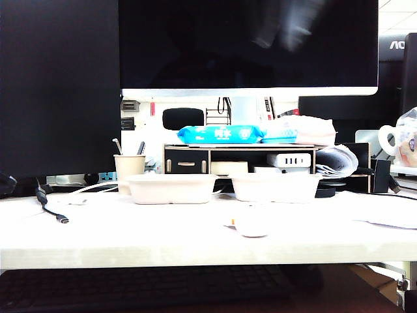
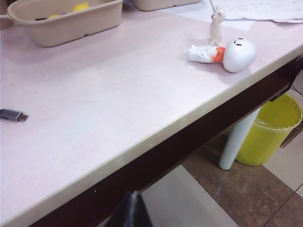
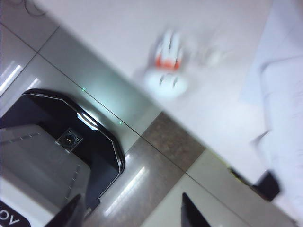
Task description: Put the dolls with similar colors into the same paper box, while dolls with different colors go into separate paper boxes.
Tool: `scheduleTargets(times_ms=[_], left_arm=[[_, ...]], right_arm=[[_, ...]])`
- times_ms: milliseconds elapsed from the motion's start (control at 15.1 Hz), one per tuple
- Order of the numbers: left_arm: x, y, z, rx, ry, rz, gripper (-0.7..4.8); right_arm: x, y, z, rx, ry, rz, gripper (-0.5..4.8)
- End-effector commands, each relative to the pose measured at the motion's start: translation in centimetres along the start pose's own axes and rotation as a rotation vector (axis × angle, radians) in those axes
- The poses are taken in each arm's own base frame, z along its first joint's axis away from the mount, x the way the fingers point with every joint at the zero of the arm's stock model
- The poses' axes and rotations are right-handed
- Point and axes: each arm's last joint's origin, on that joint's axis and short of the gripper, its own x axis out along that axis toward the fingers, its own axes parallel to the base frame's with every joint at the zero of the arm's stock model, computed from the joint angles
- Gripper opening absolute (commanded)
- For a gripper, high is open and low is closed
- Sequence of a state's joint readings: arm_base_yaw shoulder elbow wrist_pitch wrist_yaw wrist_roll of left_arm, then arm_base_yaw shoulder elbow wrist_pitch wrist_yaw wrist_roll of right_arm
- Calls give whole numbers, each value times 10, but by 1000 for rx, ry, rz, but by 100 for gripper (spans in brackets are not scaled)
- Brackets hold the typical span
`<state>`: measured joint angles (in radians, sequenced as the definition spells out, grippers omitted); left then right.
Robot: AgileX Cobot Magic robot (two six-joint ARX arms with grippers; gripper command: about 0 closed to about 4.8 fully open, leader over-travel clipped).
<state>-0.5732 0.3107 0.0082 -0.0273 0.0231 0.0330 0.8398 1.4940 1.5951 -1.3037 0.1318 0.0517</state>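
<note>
- Outside, from the exterior view, we see a pale table (image 1: 130, 235) before a big dark monitor (image 1: 247, 42); two paper boxes (image 1: 171, 188) (image 1: 276, 186) stand side by side toward the back, well apart from the front edge, and the white doll (image 1: 253, 225) lies near that edge. A paper cup (image 1: 128, 167) and a black shelf (image 1: 195, 160) carrying a blue wipes pack (image 1: 220, 134) sit behind. Only the tips of both grippers show here.
- Next, in the left wrist view, we look along the tabletop (image 2: 104, 109): the white doll (image 2: 232, 53) with its orange band lies close to the table's edge, a box (image 2: 66, 21) with something yellow inside (image 2: 80, 6) stands farther in, and a cable plug (image 2: 13, 115) lies apart. Brown floor tiles (image 2: 227, 198) and a yellow bin (image 2: 270, 132) lie below. Of the left gripper (image 2: 129, 210) only a dark tip shows, and it is shut.
- Lastly, in the blurred right wrist view, the right gripper (image 3: 130, 215) hangs above the floor beyond the table edge, fingers (image 3: 194, 213) standing apart and holding nothing; the white doll (image 3: 165, 78) lies on the table just inside the edge.
</note>
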Motion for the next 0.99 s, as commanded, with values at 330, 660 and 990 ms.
scheduleTargets(times_ms=[330, 660, 990], left_arm=[[-1, 0, 2, 5, -14, 1, -5], [-1, 0, 2, 5, -20, 1, -5], [-1, 0, 2, 5, -19, 1, -5]], right_arm=[[120, 4, -28, 91, -290, 120, 262], [180, 4, -20, 99, -186, 110, 262], [184, -2, -12, 115, -258, 56, 262]])
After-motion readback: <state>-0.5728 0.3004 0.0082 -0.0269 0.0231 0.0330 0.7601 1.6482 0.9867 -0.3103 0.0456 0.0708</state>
